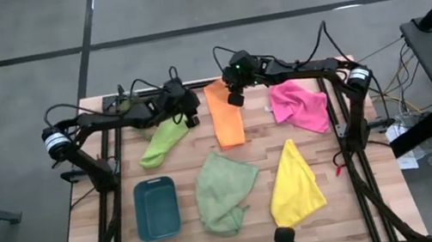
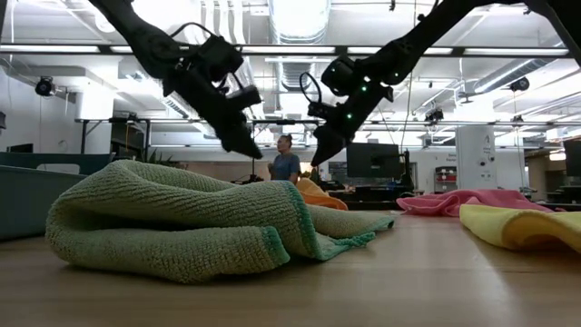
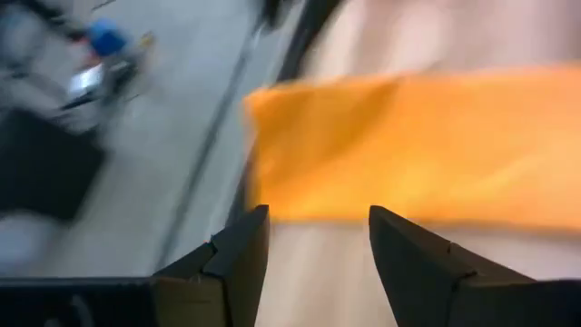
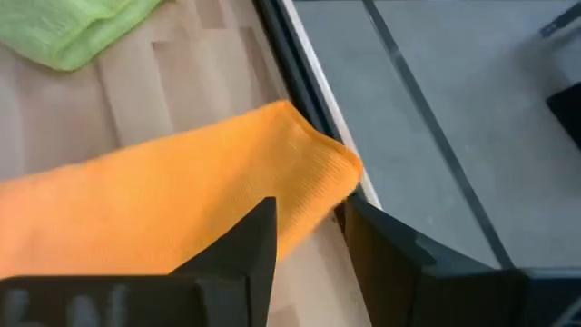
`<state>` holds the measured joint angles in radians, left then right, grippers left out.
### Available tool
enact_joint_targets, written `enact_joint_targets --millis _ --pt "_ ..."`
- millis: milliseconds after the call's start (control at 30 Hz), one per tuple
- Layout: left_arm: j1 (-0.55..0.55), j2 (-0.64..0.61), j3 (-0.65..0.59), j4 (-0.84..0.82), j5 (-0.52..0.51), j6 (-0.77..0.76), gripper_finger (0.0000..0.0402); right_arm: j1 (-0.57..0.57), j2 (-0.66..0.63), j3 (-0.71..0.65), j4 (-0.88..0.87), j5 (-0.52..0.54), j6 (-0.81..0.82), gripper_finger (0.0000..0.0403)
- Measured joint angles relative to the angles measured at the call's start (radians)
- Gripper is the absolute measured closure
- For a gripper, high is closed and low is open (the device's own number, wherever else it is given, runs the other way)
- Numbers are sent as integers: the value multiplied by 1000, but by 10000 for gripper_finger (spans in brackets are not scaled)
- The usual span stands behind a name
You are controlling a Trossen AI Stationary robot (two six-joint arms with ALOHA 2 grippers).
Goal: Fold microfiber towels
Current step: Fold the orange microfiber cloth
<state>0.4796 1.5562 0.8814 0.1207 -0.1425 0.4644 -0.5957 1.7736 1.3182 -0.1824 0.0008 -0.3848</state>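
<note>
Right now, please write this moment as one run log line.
left gripper: open, above table | right gripper: open, over orange towel | towel: lying flat, not held

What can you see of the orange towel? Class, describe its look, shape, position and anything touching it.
The orange towel is a soft, finely ribbed cloth folded into a long narrow strip, lying flat on the wooden table near its far edge, between the lime green towel and the pink towel. The left gripper and the right gripper sit by its far end with fingers parted; neither holds it. In the right wrist view one corner reaches the table's edge.
</note>
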Motion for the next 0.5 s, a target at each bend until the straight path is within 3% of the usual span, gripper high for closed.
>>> enact_joint_targets --millis 133,233,500 --pt "-56 18 -5 55 186 -148 226 3 -5 -1 12 -134 21 289" --pt "-109 50 -6 86 215 -215 226 4 3 -17 60 -251 54 307" --pt "-186 226 12 241 214 -338 226 -1 115 -28 107 -234 88 372"
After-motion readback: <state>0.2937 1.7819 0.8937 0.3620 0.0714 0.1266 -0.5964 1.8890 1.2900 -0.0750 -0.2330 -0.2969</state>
